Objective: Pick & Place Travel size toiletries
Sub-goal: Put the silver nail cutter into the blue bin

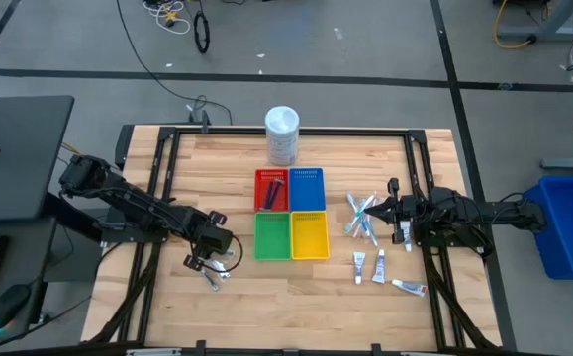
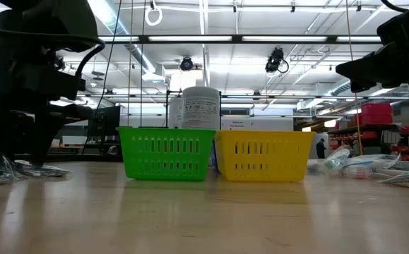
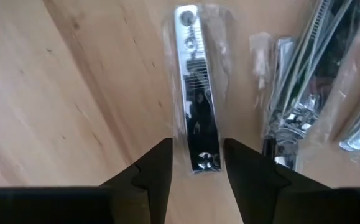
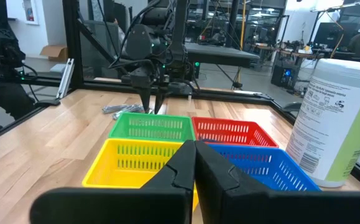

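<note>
A silvery nail clipper in a clear wrapper (image 3: 195,93) lies flat on the wooden table, left of the green tray (image 1: 272,235). My left gripper (image 3: 198,149) points down over it and is open. One finger stands on each side of the clipper's near end, with a small gap on both sides. More wrapped silvery pieces (image 3: 304,81) lie beside it. Pale-blue toothbrush sticks (image 1: 362,216) and small white tubes (image 1: 379,265) lie on the right of the table. My right gripper (image 4: 195,162) waits shut and level by the right edge (image 1: 397,210).
Red (image 1: 271,189), blue (image 1: 307,188), green and yellow (image 1: 309,235) trays stand in a square at the table's middle. A tall white tub (image 1: 282,133) stands behind them. Bare wood lies along the near edge.
</note>
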### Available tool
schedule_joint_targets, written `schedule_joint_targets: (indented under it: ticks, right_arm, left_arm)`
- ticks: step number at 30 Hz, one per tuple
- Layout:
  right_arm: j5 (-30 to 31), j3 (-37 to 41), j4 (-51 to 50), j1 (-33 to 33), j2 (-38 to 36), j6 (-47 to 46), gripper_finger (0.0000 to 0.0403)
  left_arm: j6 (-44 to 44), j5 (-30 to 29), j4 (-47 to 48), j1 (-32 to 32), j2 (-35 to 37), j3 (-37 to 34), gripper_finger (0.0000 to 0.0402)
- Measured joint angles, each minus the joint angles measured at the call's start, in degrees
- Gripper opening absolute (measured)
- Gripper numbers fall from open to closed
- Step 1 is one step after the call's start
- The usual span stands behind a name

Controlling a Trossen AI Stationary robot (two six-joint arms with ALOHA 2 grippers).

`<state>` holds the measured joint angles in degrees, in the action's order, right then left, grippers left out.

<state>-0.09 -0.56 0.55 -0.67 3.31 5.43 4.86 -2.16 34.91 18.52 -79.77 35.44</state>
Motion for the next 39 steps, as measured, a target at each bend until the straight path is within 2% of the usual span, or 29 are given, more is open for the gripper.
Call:
schedule_joint_targets:
  ticks: [17,25,33,39]
  right_arm:
    - [-0.01,0.00,-0.01,0.00,0.00,0.00,0.0013]
    - [-0.01,0.00,0.01,0.00,0.00,0.00,0.0013]
    - [-0.01,0.00,0.00,0.00,0.00,-0.01,0.0013]
    - [-0.01,0.00,0.01,0.01,0.00,0.00,0.0013]
  left_arm:
    - [-0.13,0.55,-3.01,-0.02,0.00,-0.08,0.0071]
    - [-1.27,0.90,-2.95,-0.02,0.00,-0.08,0.0081]
    - [-1.52,0.94,-2.94,-0.02,0.00,-0.08,0.0067]
    - [-2.49,4.36,-1.18,-0.02,0.00,0.87,0.0069]
